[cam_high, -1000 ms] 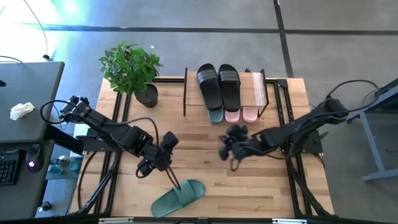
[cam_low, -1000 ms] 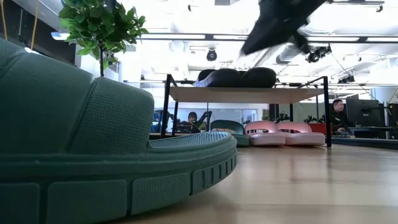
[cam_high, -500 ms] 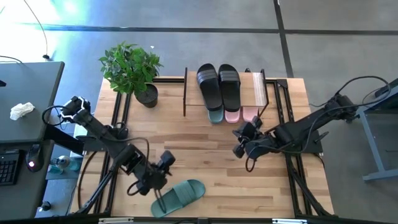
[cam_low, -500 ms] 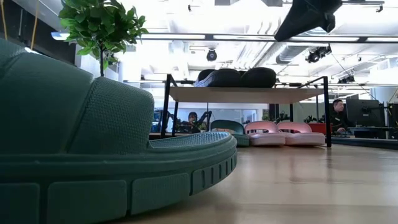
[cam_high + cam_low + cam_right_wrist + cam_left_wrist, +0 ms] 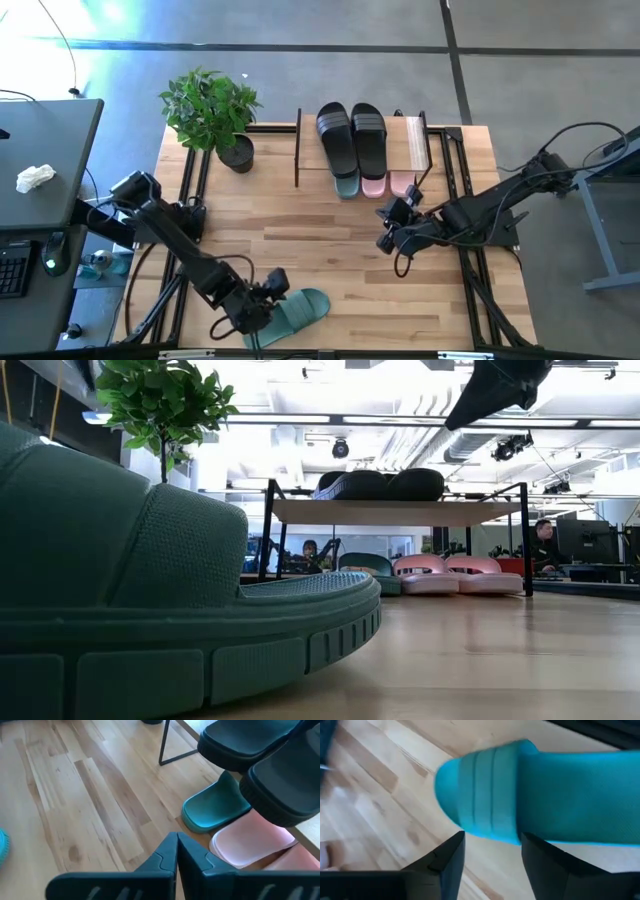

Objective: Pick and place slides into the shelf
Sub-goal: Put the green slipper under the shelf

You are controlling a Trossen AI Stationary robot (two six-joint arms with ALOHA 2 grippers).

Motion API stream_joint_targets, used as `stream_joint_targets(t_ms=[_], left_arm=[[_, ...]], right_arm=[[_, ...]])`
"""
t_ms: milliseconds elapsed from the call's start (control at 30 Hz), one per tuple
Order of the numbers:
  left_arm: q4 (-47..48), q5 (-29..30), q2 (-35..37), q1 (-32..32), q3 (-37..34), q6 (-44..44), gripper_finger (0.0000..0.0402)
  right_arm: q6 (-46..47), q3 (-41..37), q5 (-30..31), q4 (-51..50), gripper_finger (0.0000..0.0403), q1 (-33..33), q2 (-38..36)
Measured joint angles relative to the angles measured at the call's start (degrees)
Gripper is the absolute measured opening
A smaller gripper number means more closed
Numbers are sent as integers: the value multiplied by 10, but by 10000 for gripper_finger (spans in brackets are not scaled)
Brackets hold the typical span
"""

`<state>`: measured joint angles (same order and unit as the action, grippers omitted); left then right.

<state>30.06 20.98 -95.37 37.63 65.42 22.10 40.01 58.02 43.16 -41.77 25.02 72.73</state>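
One dark green slide (image 5: 298, 313) lies on the tabletop near the near edge; it fills the low view's foreground (image 5: 150, 610). My left gripper (image 5: 268, 296) hovers at its strap end, open. In the left wrist view, my left gripper (image 5: 492, 865) has its fingers standing just short of the ridged strap (image 5: 480, 795), touching nothing. The shelf (image 5: 413, 140) carries two black slides (image 5: 351, 135) on its top board. One green slide (image 5: 215, 807) and two pink slides (image 5: 252, 837) rest on their soles under it. My right gripper (image 5: 176, 851) is shut and empty before the shelf.
A potted plant (image 5: 212, 110) stands at the table's far left corner, left of the shelf. Bare tabletop (image 5: 320, 240) lies between the loose slide and the shelf. My right arm (image 5: 495, 385) hangs over the low view's upper right. People sit in the room behind the table (image 5: 545, 540).
My left gripper has moved toward the table's near edge and down to the loose green slide's strap end. My right gripper drew back toward the table's right, then stayed still. The slides have not moved.
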Motion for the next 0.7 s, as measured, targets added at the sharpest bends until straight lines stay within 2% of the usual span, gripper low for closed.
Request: stream_joint_targets(t_ms=[300,400,533,700], left_arm=[[-21,-4,-49,-1,0,-14,222],[-39,-1,-64,-1,1,-15,222],[-67,31,-88,-6,1,-14,214],[-96,32,-103,-23,1,-8,196]], right_arm=[[0,0,0,-31,0,0,0],[0,0,0,-35,0,0,0],[1,0,4,-43,0,0,0],[9,0,4,-49,0,0,0]])
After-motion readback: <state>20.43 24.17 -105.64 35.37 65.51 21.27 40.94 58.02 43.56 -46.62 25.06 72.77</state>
